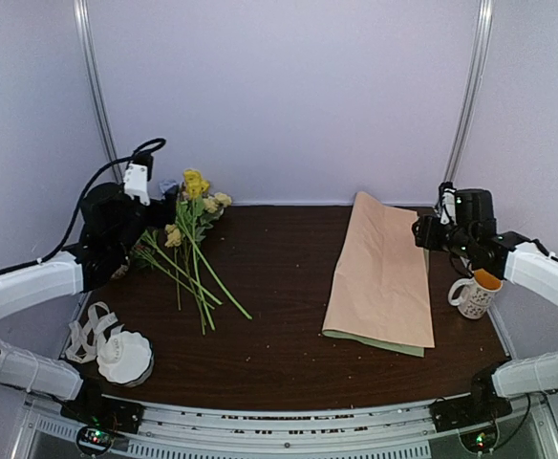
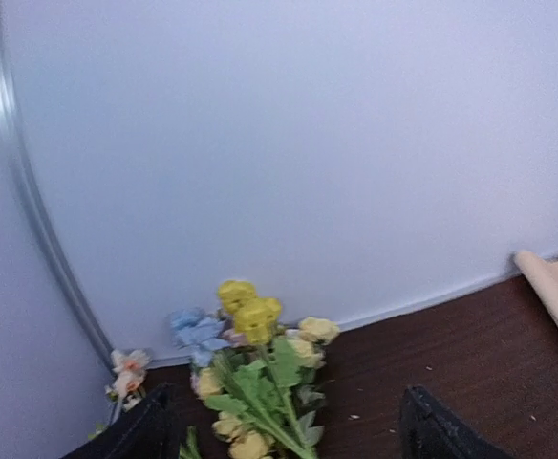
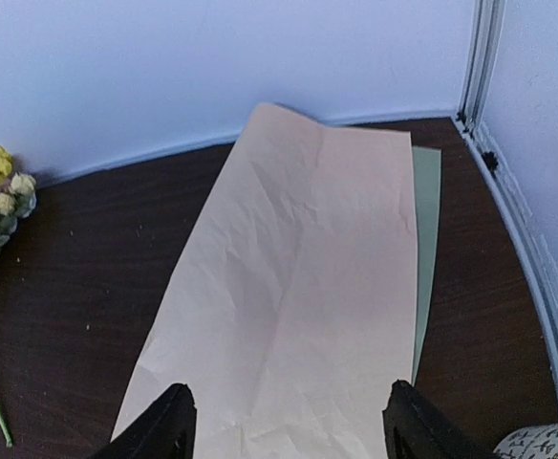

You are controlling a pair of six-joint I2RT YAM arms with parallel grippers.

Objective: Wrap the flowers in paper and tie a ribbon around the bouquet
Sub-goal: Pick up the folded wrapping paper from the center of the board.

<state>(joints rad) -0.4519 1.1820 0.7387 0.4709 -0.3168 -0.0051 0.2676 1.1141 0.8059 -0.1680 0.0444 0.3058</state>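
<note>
left gripper (image 2: 289, 430): 2 fingers spread wide with nothing pinched, aimed at the blossom end of the bunch
flowers (image 1: 191, 239): lying loose on the table's (image 1: 279, 287) back-left part, yellow heads toward the rear wall and thin green stems fanning toward the near edge; a blue one and a pale pink one show up in the left wrist view
ribbon (image 1: 88, 330): cream loops piled at near-left, right up against the white scalloped bowl (image 1: 126, 356)
right gripper (image 3: 289, 421): fingers also apart and holding nothing, by the paper's right edge
peach-pink sheet (image 1: 382, 268): flat on the right half, creased lengthwise
sage green sheet (image 3: 427, 220): underneath, only a strip peeking out
mug (image 1: 475, 294): far right, just past the paper
</note>
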